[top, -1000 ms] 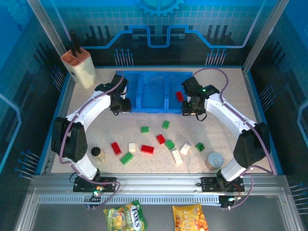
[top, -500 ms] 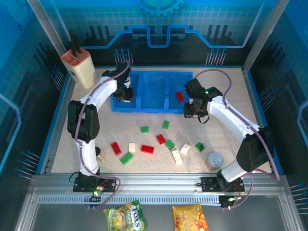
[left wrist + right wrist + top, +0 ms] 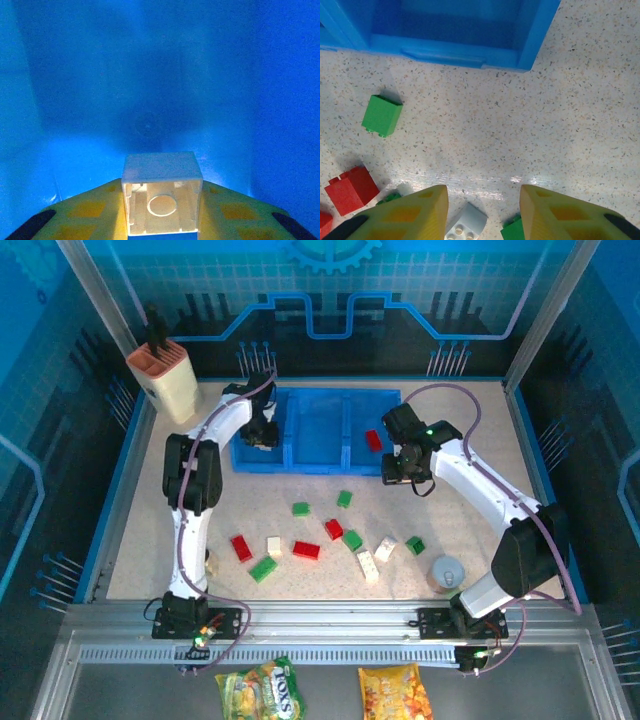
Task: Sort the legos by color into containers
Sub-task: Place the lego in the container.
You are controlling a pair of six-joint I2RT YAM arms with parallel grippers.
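Over the left compartment (image 3: 246,446) of the blue tray (image 3: 320,467), left tool (image 3: 162,189) grips a cream-white brick (image 3: 161,172); right tool (image 3: 483,210) hangs partly open above the counter (image 3: 520,125). Released high, the brick could bounce out.

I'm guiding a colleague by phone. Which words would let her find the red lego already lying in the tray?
Find the bright blue tray at the far side of the table. Look in its right-hand compartment, where one red lego lies. The other red legos lie loose on the table, nearer the arm bases.
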